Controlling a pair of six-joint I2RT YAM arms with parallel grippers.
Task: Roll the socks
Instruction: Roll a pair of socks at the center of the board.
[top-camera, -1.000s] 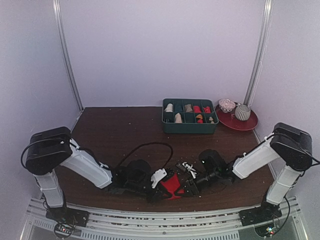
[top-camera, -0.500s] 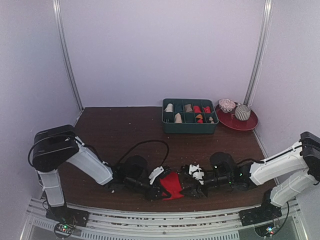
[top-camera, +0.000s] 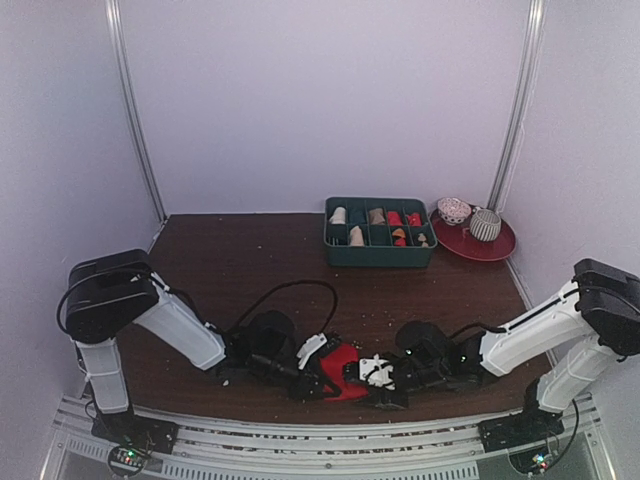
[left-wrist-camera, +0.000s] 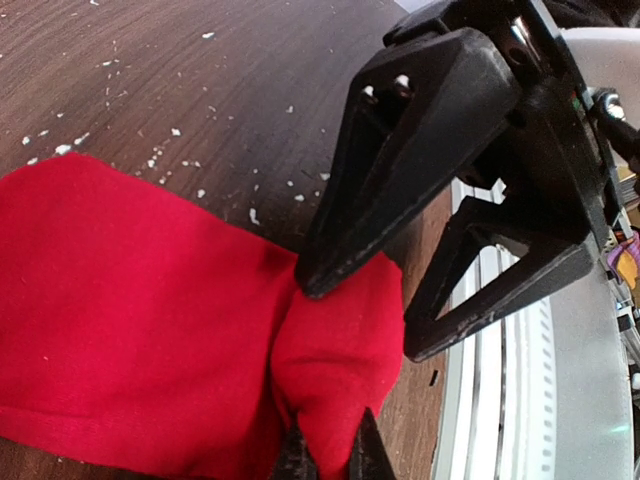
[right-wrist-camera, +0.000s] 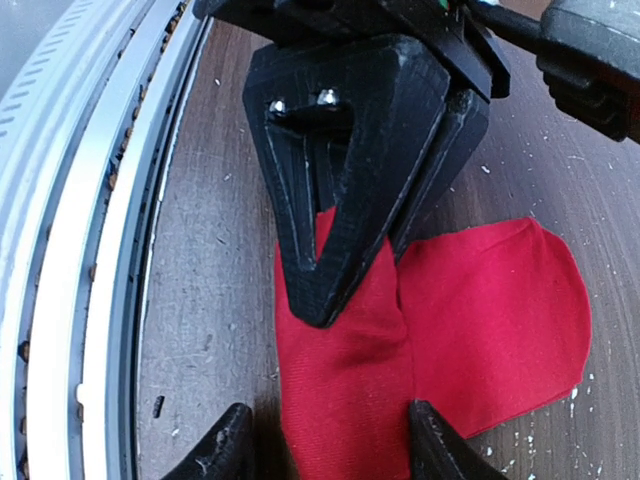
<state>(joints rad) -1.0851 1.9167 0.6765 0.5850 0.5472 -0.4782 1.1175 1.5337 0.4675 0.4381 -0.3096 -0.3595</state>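
1. Red fabric is pinched between the closed fingers of the left gripper (left-wrist-camera: 330, 462), which grips a bunched edge of the red sock (right-wrist-camera: 490, 310).
2. The right gripper (right-wrist-camera: 330, 450) is partly open. Its two fingers straddle the same narrow strip of sock, and a dark gap shows between the fabric and one finger.
3. The two grippers meet nose to nose over that strip, and one right fingertip (left-wrist-camera: 305, 285) touches the fabric just beyond the left gripper's tips.
4. From the pinch, the rest of the sock spreads away to one side of both grippers and lies flat on the dark wooden table (top-camera: 250, 260).
5. The sock is plain bright red with a smooth knit. Its free end is rounded, and a crease runs from the gripped fold into the flat part.
6. Pale specks (left-wrist-camera: 165, 155) dot the wood beside the sock. The metal rail (right-wrist-camera: 90, 250) at the table's edge runs along the other side of the right gripper.
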